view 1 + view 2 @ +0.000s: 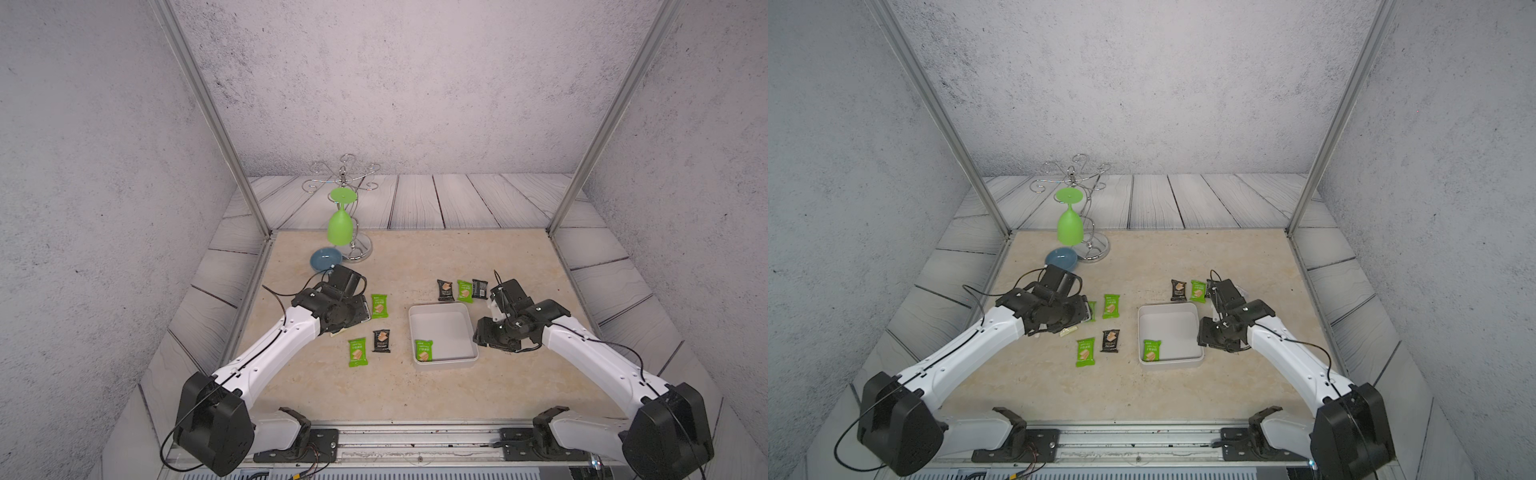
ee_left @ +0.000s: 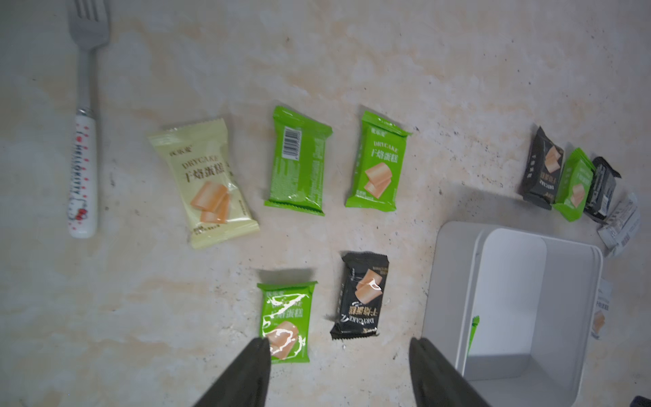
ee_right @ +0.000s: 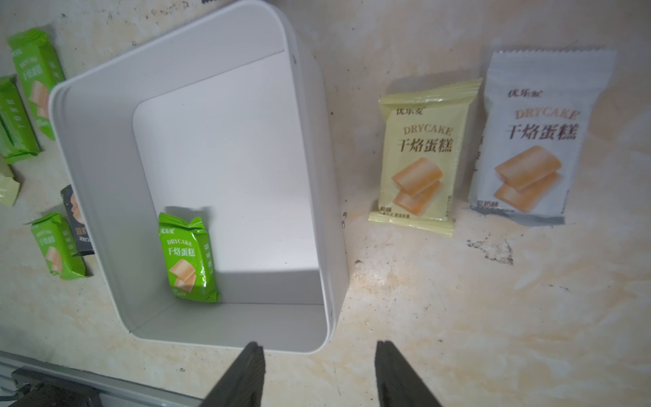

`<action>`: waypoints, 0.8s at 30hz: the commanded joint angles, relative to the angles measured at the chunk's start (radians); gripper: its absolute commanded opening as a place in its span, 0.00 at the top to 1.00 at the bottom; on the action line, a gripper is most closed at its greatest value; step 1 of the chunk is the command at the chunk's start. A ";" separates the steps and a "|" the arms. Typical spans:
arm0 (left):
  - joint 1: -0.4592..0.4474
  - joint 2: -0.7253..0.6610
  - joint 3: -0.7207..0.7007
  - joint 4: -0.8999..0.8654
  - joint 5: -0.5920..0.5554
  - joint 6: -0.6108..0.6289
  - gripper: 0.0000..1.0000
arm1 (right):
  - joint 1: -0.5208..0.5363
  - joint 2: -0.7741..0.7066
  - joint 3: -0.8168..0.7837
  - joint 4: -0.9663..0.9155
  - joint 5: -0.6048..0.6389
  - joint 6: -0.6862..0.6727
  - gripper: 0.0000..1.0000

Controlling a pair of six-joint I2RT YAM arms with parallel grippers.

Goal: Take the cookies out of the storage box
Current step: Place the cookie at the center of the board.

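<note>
The white storage box (image 1: 465, 316) (image 1: 1194, 318) sits right of centre and holds one green cookie packet (image 1: 424, 350) (image 3: 188, 257) in its near left corner. Other cookies lie on the table. Green (image 1: 379, 305) and black (image 1: 381, 340) packets and a pale yellow one (image 2: 204, 183) lie left of the box. A row of three (image 1: 464, 291) lies behind it. Pale yellow (image 3: 422, 158) and white (image 3: 535, 137) packets lie to its right. My left gripper (image 1: 360, 312) (image 2: 340, 343) hovers open over the left group, holding nothing. My right gripper (image 1: 494, 338) (image 3: 320, 347) is open and empty beside the box's right wall.
A small blue dish (image 1: 326, 258) and a wire stand with a hanging green goblet (image 1: 340, 226) stand at the back left. A fork with a white handle (image 2: 84, 169) lies left of the packets. Metal frame posts (image 1: 257, 216) mark the table's back corners.
</note>
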 commanded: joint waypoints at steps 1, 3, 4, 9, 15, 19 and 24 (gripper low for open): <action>-0.092 0.023 0.042 -0.026 -0.031 -0.081 0.32 | 0.003 -0.038 -0.017 -0.036 -0.016 -0.007 0.44; -0.162 0.051 0.062 -0.015 -0.044 -0.115 0.32 | 0.004 -0.058 -0.025 -0.042 -0.017 -0.011 0.44; -0.192 0.065 0.070 -0.010 -0.049 -0.128 0.32 | 0.003 -0.065 -0.030 -0.045 -0.019 -0.012 0.44; -0.353 0.184 0.162 -0.002 -0.092 -0.175 0.32 | 0.004 -0.100 -0.048 -0.051 -0.028 -0.012 0.44; -0.460 0.376 0.309 -0.024 -0.078 -0.179 0.31 | 0.004 -0.138 -0.063 -0.052 -0.032 -0.009 0.44; -0.488 0.491 0.411 -0.080 -0.071 -0.163 0.29 | 0.005 -0.157 -0.072 -0.057 -0.026 -0.015 0.44; -0.498 0.596 0.505 -0.147 -0.075 -0.140 0.27 | 0.004 -0.163 -0.078 -0.059 -0.016 -0.024 0.44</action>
